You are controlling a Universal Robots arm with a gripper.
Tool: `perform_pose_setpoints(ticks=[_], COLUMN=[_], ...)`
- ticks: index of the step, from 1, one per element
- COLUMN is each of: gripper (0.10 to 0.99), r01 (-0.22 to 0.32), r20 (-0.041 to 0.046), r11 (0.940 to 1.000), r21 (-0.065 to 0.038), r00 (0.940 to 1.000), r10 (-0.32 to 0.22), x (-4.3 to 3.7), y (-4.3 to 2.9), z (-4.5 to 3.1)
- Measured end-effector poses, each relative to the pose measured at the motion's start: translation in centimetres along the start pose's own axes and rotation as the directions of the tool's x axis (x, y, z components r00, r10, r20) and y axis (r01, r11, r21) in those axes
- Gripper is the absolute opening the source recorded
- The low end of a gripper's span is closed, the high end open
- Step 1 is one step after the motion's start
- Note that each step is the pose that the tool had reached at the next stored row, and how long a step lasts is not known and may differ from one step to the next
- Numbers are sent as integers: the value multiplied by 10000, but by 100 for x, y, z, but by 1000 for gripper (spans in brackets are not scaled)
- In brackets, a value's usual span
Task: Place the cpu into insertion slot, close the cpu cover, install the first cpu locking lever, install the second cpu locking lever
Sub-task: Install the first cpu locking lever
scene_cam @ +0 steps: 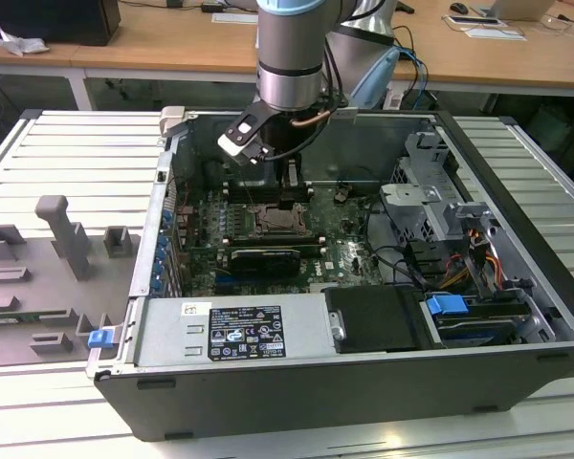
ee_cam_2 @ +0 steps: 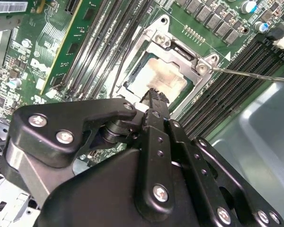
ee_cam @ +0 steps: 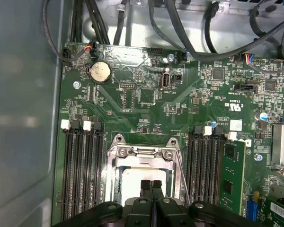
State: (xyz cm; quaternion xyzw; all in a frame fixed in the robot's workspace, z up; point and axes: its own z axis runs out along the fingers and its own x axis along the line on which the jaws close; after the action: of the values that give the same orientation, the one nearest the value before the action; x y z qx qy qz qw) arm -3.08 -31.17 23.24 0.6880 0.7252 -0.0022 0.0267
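Observation:
The cpu (ee_cam: pixel 135 178) (ee_cam_2: pixel 163 75) lies flat in the insertion slot (scene_cam: pixel 279 218), its pale metal face showing through the window of the cpu cover (ee_cam: pixel 114 161) (ee_cam_2: pixel 180 49). That silver frame lies down over the chip. My gripper (ee_cam: pixel 151 183) (ee_cam_2: pixel 154 93) (scene_cam: pixel 289 198) is shut with nothing held, its tips right above the near edge of the chip and the cover. Whether they touch I cannot tell. A thin locking lever (ee_cam_2: pixel 248 74) (ee_cam: pixel 180 172) sticks out beside the socket. A second thin wire lever (ee_cam_2: pixel 114 78) runs along the opposite side.
Long black memory slots (ee_cam: pixel 83 170) flank the socket, with a green memory card (ee_cam: pixel 229 175) on one side. Cables (ee_cam: pixel 180 28) and a coin battery (ee_cam: pixel 99 71) lie beyond. The case holds a power supply (scene_cam: pixel 239 330) and a drive cage (scene_cam: pixel 440 191). Grey fixtures (scene_cam: pixel 67 234) stand outside.

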Motion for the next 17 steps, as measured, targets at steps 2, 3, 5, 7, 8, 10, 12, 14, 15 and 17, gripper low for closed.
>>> perform_pose_setpoints(ticks=[2,3,5,7,8,10,12,14,15,17], gripper=[106,106,106,106,106,106,106,106,106,106], r01=[-1,0,0,0,0,-1,0,-1,0,-1], r20=[0,0,-1,0,0,-1,0,0,0,1], r11=[10000,10000,10000,10000,10000,10000,10000,10000,10000,10000], r21=[1,1,0,0,0,0,1,0,0,0], r00=[10000,10000,10000,10000,10000,10000,10000,10000,10000,10000], r10=[1,0,0,0,0,1,0,1,0,1], x=[-1,-1,-1,-1,-1,-1,-2,-2,-2,-2], y=[0,1,1,1,1,1,1,1,1,2], z=[-17,-21,-28,-32,-34,-37,-39,-41,-46,-48])
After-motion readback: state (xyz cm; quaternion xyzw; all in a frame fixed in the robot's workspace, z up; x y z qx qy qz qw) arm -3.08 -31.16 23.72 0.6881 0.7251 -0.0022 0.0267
